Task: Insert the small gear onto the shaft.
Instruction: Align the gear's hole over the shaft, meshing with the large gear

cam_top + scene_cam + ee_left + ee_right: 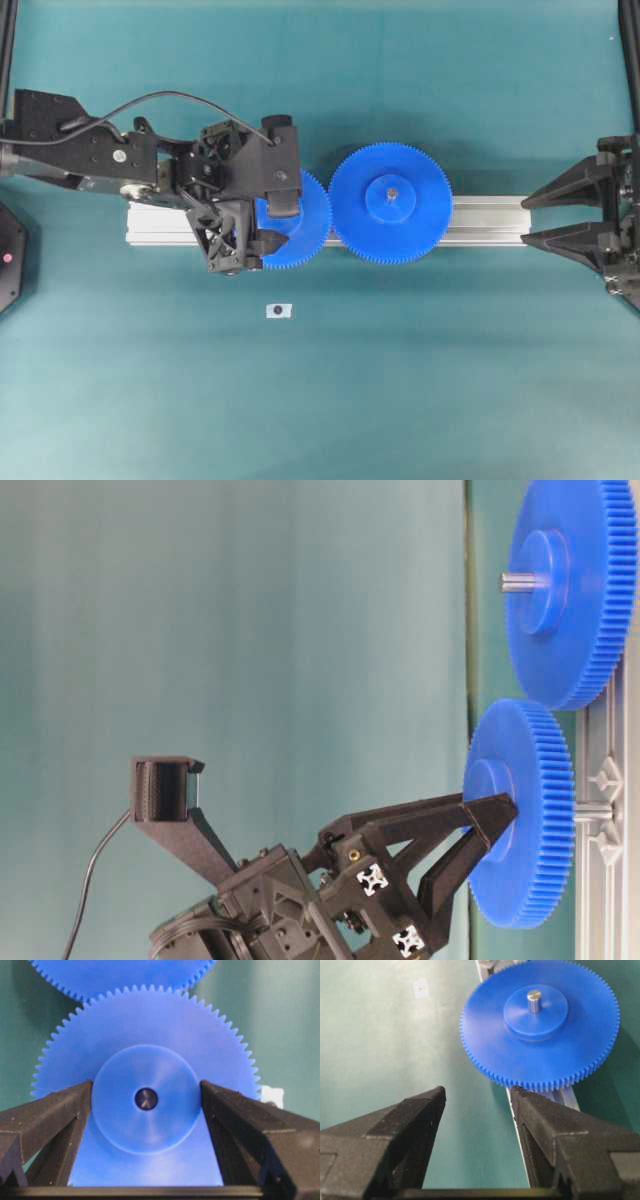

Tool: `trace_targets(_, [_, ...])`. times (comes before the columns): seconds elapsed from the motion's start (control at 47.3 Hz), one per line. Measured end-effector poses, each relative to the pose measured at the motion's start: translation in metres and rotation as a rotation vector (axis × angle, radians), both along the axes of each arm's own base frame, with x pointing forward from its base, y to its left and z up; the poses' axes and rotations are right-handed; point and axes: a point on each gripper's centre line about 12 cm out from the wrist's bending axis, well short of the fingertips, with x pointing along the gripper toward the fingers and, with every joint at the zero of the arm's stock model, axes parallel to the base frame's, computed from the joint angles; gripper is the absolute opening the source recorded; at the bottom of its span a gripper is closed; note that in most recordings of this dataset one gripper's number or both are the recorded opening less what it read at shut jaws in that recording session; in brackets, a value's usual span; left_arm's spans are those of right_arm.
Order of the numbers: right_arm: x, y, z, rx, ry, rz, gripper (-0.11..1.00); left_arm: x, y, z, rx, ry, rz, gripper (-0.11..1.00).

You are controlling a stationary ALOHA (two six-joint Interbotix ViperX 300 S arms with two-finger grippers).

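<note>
Flanking the raised hub of the small blue toothed plastic gear [145, 1097], the left gripper [146, 1091] has its jaws closed on the hub. A grey metal shaft [146, 1098] fills the gear's centre hole. Beyond, the wider blue gear [390, 203] meshes on the silver grooved rail [485, 220]. The right gripper [477, 1095] hangs spread, empty.

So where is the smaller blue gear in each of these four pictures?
Overhead: the small gear lies left of centre on the rail, half hidden under the left arm's jaws.
Table-level: lower right, seen edge-on, jaws at its hub.
Left wrist: it fills the middle, hub between the two jaws.
Right wrist: not in view.
Shared landmark: the wider gear, beside it, its teeth reaching the small gear's.
</note>
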Motion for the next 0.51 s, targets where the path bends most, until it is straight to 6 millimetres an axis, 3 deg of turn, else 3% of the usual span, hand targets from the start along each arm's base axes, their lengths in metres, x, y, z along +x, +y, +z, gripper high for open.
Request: trace_targets(0.507, [-0.0005, -0.0012, -0.0020, -0.001, -0.006, -0.008, 0.65, 0.0017, 0.0032, 0.0034, 0.001, 0.026, 0.003, 0.88])
